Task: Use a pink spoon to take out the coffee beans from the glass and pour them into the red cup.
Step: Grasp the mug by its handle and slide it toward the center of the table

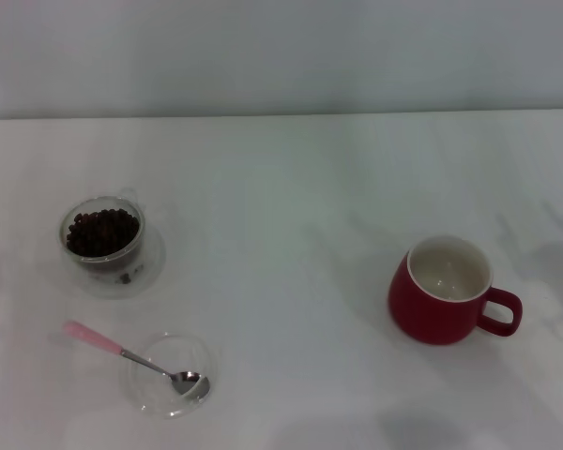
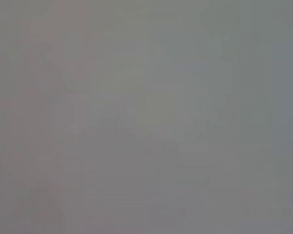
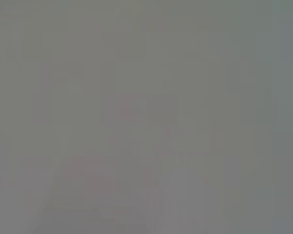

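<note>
— How is the light in the head view?

— Soft and even, fairly bright, over a pale worktop (image 1: 291,187). Shadows are faint: a weak grey one lies beside the red cup (image 1: 441,291) toward the robot's left and nearer edge, and dim blotches sit along the near edge.

— Any glare?

— Small highlights only, on the metal bowl of the pink spoon (image 1: 136,359) and on the glass (image 1: 103,234) (its clear walls almost melt into the worktop). The whole view is slightly soft.

— And the wrist views?

— Both show flat, featureless grey, nothing resolved.
</note>
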`<act>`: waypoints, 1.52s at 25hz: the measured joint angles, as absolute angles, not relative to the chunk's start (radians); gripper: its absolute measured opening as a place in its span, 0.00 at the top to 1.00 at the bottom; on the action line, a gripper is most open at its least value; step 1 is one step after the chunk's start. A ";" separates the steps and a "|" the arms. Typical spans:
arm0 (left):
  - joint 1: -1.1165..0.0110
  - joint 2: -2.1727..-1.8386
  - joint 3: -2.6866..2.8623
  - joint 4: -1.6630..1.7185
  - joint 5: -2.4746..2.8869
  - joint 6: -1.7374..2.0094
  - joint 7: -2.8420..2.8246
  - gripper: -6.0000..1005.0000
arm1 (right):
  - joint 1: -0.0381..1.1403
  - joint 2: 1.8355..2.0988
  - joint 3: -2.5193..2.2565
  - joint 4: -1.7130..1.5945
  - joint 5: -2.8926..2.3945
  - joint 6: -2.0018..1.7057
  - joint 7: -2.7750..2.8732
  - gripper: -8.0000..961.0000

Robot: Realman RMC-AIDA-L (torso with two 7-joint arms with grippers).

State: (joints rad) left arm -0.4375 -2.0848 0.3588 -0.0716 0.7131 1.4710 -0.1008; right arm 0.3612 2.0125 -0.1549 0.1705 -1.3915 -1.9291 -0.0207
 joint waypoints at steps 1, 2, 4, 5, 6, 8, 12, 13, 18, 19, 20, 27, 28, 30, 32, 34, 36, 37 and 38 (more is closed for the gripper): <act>-0.436 -2.085 0.359 -0.072 0.713 1.472 -0.101 0.12 | 0.361 2.012 -0.155 0.170 -1.391 -1.929 -0.016 0.29; -0.436 -2.085 0.359 -0.072 0.714 1.473 -0.102 0.12 | 0.359 2.012 -0.157 0.170 -1.392 -1.926 -0.007 0.29; -0.437 -2.085 0.361 -0.072 0.721 1.477 -0.102 0.12 | 0.354 2.011 -0.160 0.170 -1.392 -1.911 0.020 0.29; -0.437 -2.085 0.361 -0.072 0.722 1.477 -0.102 0.12 | 0.349 2.010 -0.162 0.168 -1.392 -1.901 0.039 0.29; -0.436 -2.085 0.361 -0.072 0.723 1.477 -0.102 0.12 | 0.344 2.008 -0.167 0.164 -1.392 -1.891 0.059 0.29; -0.431 -2.085 0.361 -0.074 0.725 1.478 -0.102 0.12 | 0.327 2.006 -0.181 0.143 -1.393 -1.872 0.107 0.29; -0.427 -2.084 0.361 -0.081 0.727 1.479 -0.102 0.12 | 0.278 2.005 -0.244 0.071 -1.394 -1.814 0.221 0.29; -0.427 -2.084 0.361 -0.081 0.727 1.478 -0.103 0.12 | 0.265 2.005 -0.273 0.052 -1.394 -1.791 0.245 0.29; -0.429 -2.082 0.360 -0.081 0.727 1.475 -0.103 0.12 | 0.223 2.005 -0.408 0.022 -1.395 -1.727 0.268 0.29; -0.429 -2.082 0.360 -0.081 0.727 1.474 -0.103 0.12 | 0.216 2.005 -0.431 0.022 -1.395 -1.721 0.262 0.29; -0.428 -2.082 0.360 -0.081 0.727 1.474 -0.103 0.12 | 0.208 2.006 -0.452 0.022 -1.395 -1.716 0.258 0.29; -0.426 -2.082 0.359 -0.077 0.721 1.473 -0.103 0.12 | 0.162 2.007 -0.559 0.023 -1.395 -1.668 0.249 0.28; -0.426 -2.082 0.357 -0.076 0.720 1.473 -0.103 0.12 | 0.159 2.008 -0.567 0.024 -1.395 -1.661 0.246 0.28; -0.426 -2.082 0.355 -0.076 0.719 1.473 -0.103 0.12 | 0.153 2.008 -0.579 0.030 -1.394 -1.647 0.241 0.28; -0.427 -2.082 0.354 -0.077 0.719 1.473 -0.103 0.12 | 0.152 2.008 -0.585 0.037 -1.394 -1.626 0.241 0.28; -0.432 -2.082 0.354 -0.081 0.719 1.472 -0.103 0.12 | 0.152 2.008 -0.592 0.044 -1.394 -1.601 0.241 0.28; -0.433 -2.082 0.354 -0.081 0.719 1.473 -0.103 0.12 | 0.154 2.010 -0.597 0.048 -1.395 -1.577 0.241 0.28; -0.433 -2.082 0.354 -0.081 0.719 1.473 -0.103 0.12 | 0.156 2.010 -0.598 0.050 -1.395 -1.562 0.241 0.28; -0.433 -2.082 0.354 -0.081 0.719 1.473 -0.103 0.12 | 0.157 2.011 -0.598 0.052 -1.396 -1.553 0.241 0.28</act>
State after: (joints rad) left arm -0.4334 -2.0815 0.3545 -0.0809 0.7193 1.4725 -0.1028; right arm 0.1572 2.0109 -0.5983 0.0523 -1.3955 -1.5530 0.2407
